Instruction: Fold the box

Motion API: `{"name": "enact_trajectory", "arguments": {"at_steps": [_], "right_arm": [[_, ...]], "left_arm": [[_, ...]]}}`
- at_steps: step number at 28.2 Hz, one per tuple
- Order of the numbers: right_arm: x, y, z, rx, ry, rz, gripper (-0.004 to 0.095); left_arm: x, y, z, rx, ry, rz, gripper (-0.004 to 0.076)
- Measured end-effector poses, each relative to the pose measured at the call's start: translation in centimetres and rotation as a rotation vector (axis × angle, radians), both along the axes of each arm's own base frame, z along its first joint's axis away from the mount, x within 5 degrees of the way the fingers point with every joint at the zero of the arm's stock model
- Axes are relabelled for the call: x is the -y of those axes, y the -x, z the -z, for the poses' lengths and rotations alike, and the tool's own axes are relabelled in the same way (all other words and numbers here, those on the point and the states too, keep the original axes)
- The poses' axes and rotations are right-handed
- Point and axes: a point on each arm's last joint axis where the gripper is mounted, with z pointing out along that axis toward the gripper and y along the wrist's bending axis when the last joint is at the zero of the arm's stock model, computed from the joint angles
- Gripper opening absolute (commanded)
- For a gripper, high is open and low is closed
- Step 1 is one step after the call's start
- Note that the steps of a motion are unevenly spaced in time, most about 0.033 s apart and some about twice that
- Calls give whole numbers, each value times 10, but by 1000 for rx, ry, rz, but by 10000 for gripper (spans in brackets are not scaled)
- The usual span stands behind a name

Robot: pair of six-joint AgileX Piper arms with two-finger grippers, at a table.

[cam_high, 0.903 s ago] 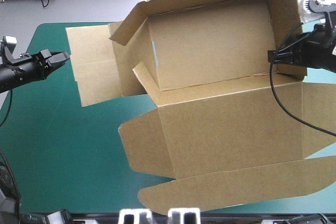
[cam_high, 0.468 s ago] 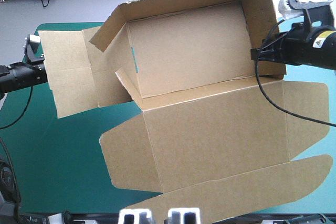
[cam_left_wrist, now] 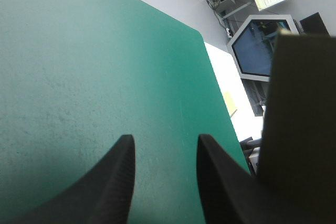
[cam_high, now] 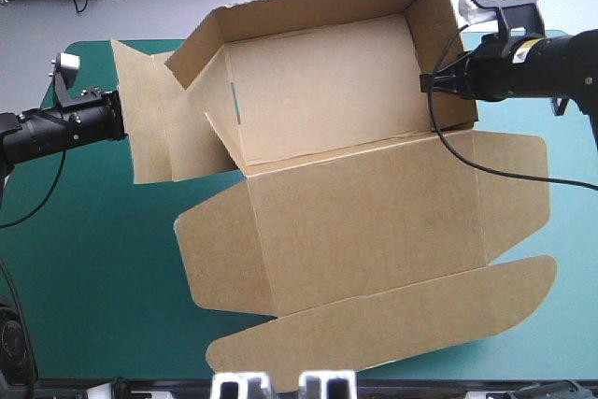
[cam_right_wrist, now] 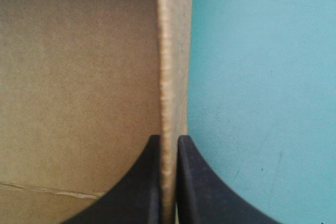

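Two arms lie level. The right arm [cam_high: 533,67] reaches in from 3 o'clock, the right jaws pinched on an upright end wall of the one brown box [cam_high: 374,221]. The left arm [cam_high: 56,128] comes from 9 o'clock, the left jaws apart and empty beside a side flap [cam_high: 145,128]. The box covers the mid-desk [cam_high: 84,277], walls raised at 12 o'clock, lid flat toward 6.

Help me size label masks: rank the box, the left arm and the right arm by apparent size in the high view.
Largest: box
Then: right arm
Smallest: left arm, though the arms look fairly close.
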Motion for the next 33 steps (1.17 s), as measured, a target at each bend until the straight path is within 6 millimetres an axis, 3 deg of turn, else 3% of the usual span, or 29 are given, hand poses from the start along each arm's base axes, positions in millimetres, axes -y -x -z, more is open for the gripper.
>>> {"name": "enact_trajectory", "arguments": {"at_steps": [9, 22, 33], "right_arm": [[-6, -23, 17, -46, 6, -10, -17], [-9, -40, 31, -74, 24, -24, -17], [-13, -45, 33, -60, 9, -52, -17]], "left_arm": [[10, 0, -6, 23, 44, 22, 275], [15, 14, -21, 83, 20, 29, 275], [48, 19, -25, 111, 8, 152, 276]]}}
